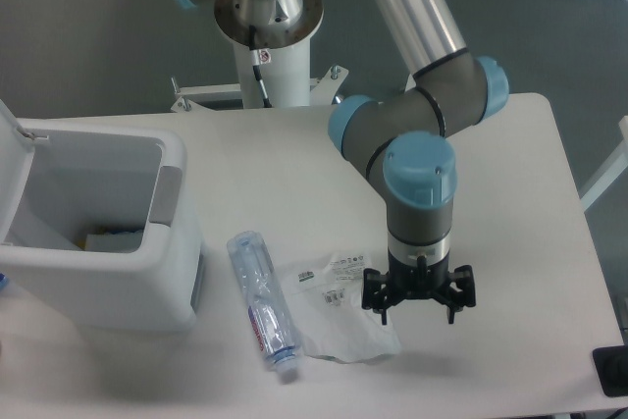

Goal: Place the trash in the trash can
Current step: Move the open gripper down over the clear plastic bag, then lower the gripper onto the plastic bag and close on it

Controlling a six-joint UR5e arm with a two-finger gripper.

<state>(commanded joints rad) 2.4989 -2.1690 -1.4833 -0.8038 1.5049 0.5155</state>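
Trash can: the white boxy plastic trash can (pixel 147 272) with a grey side panel stands at the left edge of the white table (pixel 510 183), its hinged white lid (pixel 12 159) tipped up and back at the far left. The opening faces upward, and something pale with a bit of yellow lies at the bottom inside; what it is cannot be made out.
Arm: the grey robot arm (pixel 417 105) with light blue joint caps reaches down from the top of the view and bends over the middle of the table, its wrist pointing down at a slight tilt.
Plastic bag: the flat clear plastic bag (pixel 343 313) with small printed labels lies on the table to the right of the can, between the bottle and the gripper. Its right edge lies just beside the gripper's left finger.
Bottle: the clear crushed plastic water bottle (pixel 261 303) lies on its side just right of the can, apart from it, with its white cap pointing toward the near edge of the table. It touches or overlaps the bag's left edge.
Gripper: the black two-finger gripper (pixel 420 316) hangs over the table at the bag's right edge, fingers spread wide and holding nothing.
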